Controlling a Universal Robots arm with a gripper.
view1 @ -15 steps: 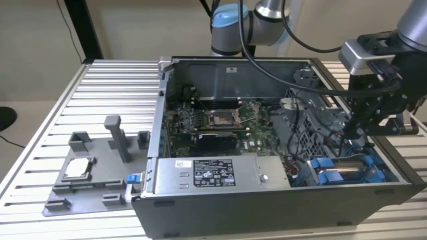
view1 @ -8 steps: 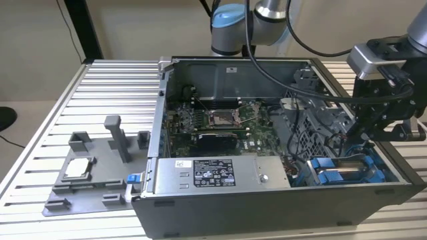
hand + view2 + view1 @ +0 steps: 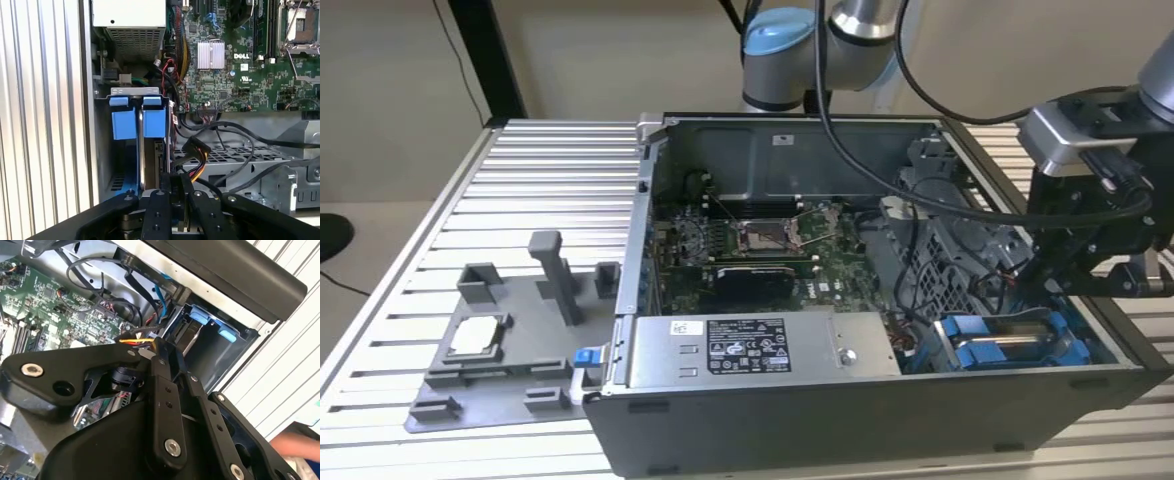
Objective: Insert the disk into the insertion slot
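Disk [image 3: 154,123] sits in insertion slot [image 3: 135,91], at the case's [image 3: 854,425] near corner on the exterior view's right. Grey metal box [image 3: 754,345] beside it carries a black-and-white sticker. Arm bends down over that corner; gripper [image 3: 172,184] fingers drawn together, close over the disk.

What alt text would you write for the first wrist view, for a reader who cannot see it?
The black gripper hangs above the dark grey insertion slot of an open computer case, where two blue plastic tabs stand side by side. Cables and a green circuit board lie beside it.
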